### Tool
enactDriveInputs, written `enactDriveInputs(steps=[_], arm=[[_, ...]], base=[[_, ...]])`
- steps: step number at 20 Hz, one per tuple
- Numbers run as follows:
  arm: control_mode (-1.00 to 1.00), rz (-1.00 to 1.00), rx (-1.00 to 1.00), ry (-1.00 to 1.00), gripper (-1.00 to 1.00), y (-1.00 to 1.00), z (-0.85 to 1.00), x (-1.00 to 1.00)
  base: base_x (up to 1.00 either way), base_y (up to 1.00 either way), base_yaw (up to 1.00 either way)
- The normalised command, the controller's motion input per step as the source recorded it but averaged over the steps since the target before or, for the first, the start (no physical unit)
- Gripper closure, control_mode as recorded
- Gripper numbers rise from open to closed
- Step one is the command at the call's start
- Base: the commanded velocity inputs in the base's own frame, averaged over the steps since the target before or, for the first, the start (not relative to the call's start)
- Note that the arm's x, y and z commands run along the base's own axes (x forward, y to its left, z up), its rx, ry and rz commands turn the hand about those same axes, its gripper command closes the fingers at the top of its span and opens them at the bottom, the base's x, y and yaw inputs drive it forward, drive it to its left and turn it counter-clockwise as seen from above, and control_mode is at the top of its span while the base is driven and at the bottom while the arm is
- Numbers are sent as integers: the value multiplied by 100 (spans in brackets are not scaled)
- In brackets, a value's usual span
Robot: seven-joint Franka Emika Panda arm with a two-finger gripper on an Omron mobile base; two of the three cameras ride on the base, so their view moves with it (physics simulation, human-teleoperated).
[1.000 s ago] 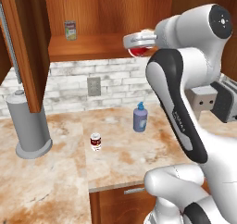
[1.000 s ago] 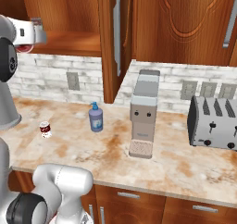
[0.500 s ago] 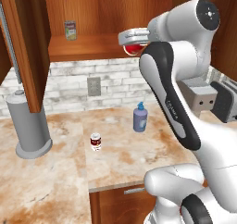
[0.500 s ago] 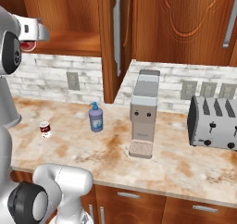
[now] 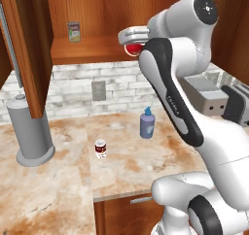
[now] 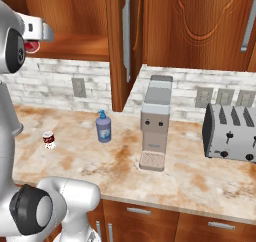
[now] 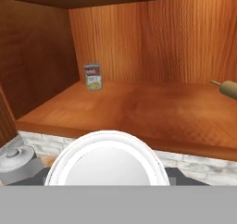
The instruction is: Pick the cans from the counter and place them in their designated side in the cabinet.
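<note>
two cans: bright red can (image 5: 132, 49) clamped in gripper (image 5: 130, 41) at shelf (image 7: 139, 112) edge; dark can (image 5: 100, 148) on counter (image 5: 58, 190). advice: carry inward toward twelve o'clock, set down upright.

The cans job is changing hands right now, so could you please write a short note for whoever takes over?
Gripper: shut on the bright red can, held up at the front edge of the cabinet shelf, not yet set down.
Dark red can: standing on the counter, left of the blue soap bottle.
On the shelf: a pale-labelled can at the back left and a rolling pin at the right.
Done: first can picked and lifted to the shelf.
Left: place it on its side of the shelf, release, then fetch and shelve the dark red can.
</note>
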Motion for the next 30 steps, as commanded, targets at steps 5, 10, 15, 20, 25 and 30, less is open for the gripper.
enactDriveInputs(steps=[5, 10, 15, 20, 25, 30], arm=[[-100, 0, 0, 2, 100, 10, 0, 19], [-100, 0, 0, 2, 100, 11, 0, 19], [-100, 0, 0, 1, 100, 9, 0, 18], [-100, 0, 0, 3, 100, 9, 0, 26], [-100, 0, 0, 3, 100, 8, 0, 26], [-100, 0, 0, 2, 100, 4, 0, 15]], base=[[0, 0, 0], [0, 0, 0], [0, 0, 0], [0, 0, 0], [0, 0, 0], [0, 0, 0]])
